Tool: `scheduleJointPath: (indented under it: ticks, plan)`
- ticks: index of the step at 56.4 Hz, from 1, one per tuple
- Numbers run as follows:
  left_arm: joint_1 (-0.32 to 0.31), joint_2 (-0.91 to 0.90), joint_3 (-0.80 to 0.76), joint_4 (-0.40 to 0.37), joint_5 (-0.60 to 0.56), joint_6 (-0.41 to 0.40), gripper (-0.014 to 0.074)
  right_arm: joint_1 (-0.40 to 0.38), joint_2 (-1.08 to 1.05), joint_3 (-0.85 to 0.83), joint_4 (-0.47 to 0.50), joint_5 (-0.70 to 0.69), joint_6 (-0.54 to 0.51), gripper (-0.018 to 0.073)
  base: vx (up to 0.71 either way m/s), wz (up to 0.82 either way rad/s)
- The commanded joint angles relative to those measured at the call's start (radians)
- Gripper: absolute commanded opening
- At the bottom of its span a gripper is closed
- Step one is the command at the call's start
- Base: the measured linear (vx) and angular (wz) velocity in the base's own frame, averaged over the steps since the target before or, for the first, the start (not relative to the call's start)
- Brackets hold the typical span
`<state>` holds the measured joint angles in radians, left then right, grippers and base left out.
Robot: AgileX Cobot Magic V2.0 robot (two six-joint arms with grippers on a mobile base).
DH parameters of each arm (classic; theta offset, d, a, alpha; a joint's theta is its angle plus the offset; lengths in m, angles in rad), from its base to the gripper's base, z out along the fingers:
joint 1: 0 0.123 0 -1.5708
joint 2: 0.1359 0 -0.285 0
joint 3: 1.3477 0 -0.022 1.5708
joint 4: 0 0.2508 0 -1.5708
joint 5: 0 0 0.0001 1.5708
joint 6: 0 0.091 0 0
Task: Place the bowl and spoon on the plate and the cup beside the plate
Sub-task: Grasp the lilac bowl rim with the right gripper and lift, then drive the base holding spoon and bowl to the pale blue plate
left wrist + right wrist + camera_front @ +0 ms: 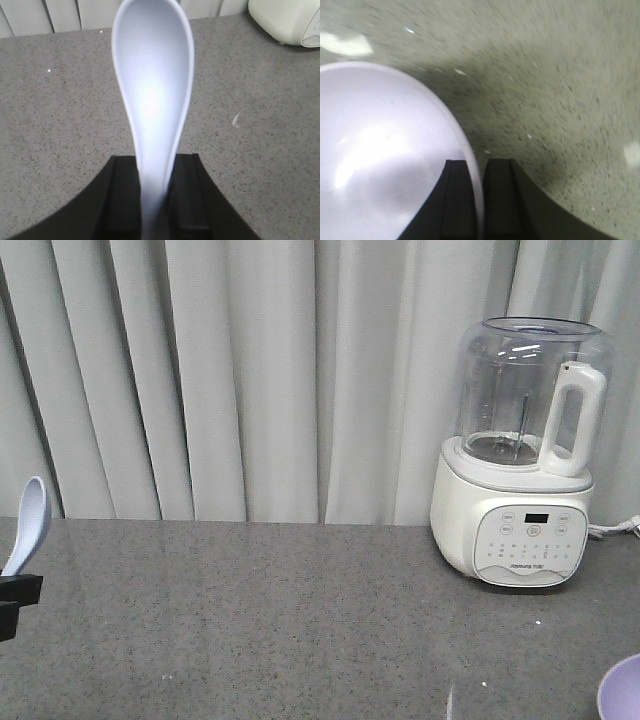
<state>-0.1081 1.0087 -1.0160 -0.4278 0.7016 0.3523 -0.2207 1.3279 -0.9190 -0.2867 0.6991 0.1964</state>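
Two things are gripped. Far left above the bench [300, 620], my left jaws clamp the spoon [152, 90] by its handle, scoop upward. Open grey surface runs right to the blender [520, 455]; its panel lettering is unreadably small. Front right, my right jaws pinch the bowl [380, 160] rim.

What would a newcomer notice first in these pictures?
The white blender stands at the back right of the grey counter, before the curtain. The left gripper holds the spoon by its handle, scoop upward, and the right gripper pinches the rim of the bowl.
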Motion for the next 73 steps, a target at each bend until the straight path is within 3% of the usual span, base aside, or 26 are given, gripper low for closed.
scheduleJointPath:
  ticks: [1, 14, 27, 36, 47, 73]
  plan:
    - [-0.008, -0.024, -0.029, -0.027, -0.079, 0.005, -0.0006, 0.081, -0.117, -0.026, 0.011, -0.086, -0.090, -0.0009, 0.00, 0.00]
    - [-0.008, -0.110, 0.033, -0.027, -0.139, 0.001, -0.0004, 0.296, -0.360, -0.026, 0.043, -0.133, -0.129, -0.0008, 0.00, 0.00]
    - [-0.008, -0.312, 0.217, -0.027, -0.178, 0.002, -0.0001, 0.397, -0.636, 0.014, 0.087, -0.149, -0.128, -0.0008, 0.00, 0.00]
    - [-0.008, -0.502, 0.356, -0.027, -0.222, 0.003, 0.0000, 0.409, -0.851, 0.129, 0.078, -0.182, -0.137, -0.0008, 0.00, 0.00]
    - [-0.008, -0.656, 0.412, -0.027, -0.247, 0.003, 0.0000, 0.409, -0.990, 0.212, 0.075, -0.186, -0.156, -0.0008, 0.00, 0.00]
    - [-0.008, -0.675, 0.412, -0.035, -0.229, 0.002, 0.0000, 0.409, -0.998, 0.213, 0.064, -0.151, -0.163, -0.0008, 0.00, 0.00]
